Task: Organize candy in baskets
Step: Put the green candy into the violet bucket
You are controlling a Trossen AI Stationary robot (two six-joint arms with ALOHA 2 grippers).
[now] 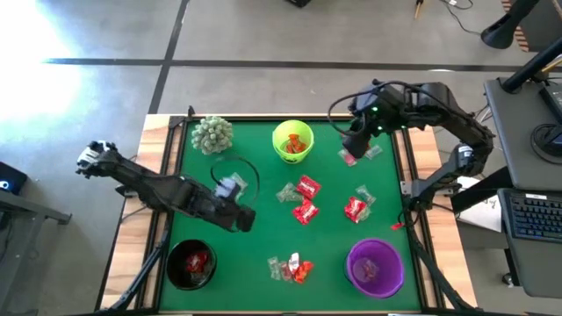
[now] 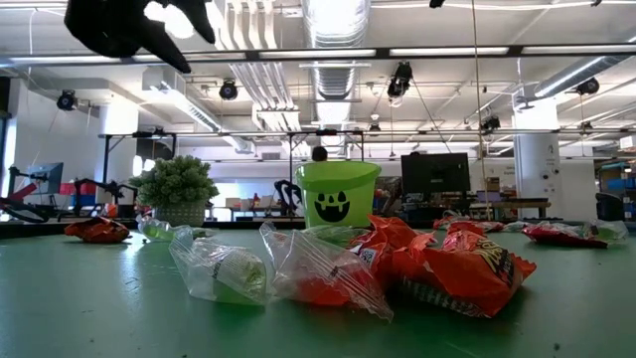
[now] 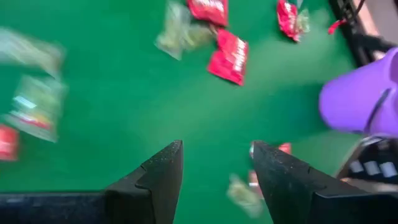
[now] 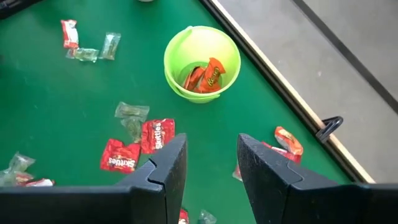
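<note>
Still, the nearest candy heap (image 2: 417,264) mixes red and clear wrappers, so one pinch could lift two kinds. The left end effector (image 1: 239,219) hangs empty, jaws apart, mid-table (image 1: 263,167); the right end effector (image 1: 353,145), also parted and empty, hovers beside the far lime green basket (image 1: 292,141), which holds orange sweets.

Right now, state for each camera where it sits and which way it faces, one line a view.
High view: overhead, straight down on the table; both arms show, left gripper and right gripper.
Low view: table height, level toward the room; an arm overhead.
Left wrist view: down past open fingers at candy and the purple basket.
Right wrist view: down past open fingers toward the green basket.
Shared: the green basket shows in the high, low and right wrist views.
</note>
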